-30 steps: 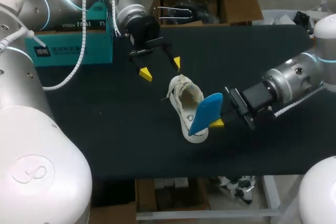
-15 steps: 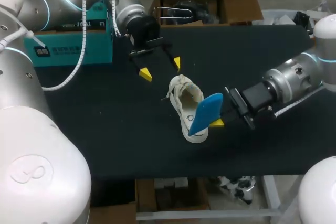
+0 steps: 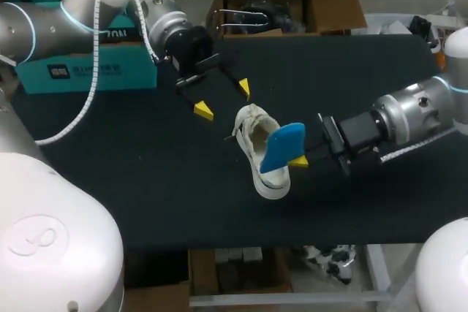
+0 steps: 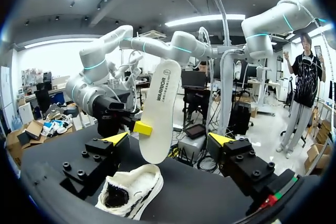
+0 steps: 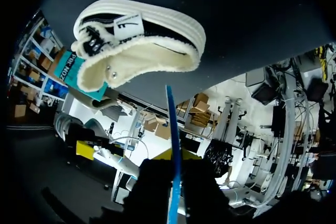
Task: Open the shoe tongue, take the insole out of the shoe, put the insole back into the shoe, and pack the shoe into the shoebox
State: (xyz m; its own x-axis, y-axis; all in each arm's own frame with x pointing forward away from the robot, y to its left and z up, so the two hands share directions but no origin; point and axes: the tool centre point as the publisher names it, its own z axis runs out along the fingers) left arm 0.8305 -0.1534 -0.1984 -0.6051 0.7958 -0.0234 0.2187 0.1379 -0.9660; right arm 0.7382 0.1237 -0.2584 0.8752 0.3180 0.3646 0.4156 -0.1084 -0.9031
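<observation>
Right claw (image 3: 297,159) grips blue insole (image 3: 282,148) just above shoe (image 3: 254,137). Left claw (image 3: 224,99) spread wide, holding nothing, near shoe on tabletop (image 3: 146,180).

Shoe (image 3: 261,162) on table (image 3: 146,180), insole (image 3: 282,145) in right hand (image 3: 293,158) above it, left hand (image 3: 224,99) behind, shoebox (image 3: 95,72) far left

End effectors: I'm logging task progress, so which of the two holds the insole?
The right end effector, shut on the blue insole over the shoe; the left end effector hangs open and empty beyond the shoe.
</observation>
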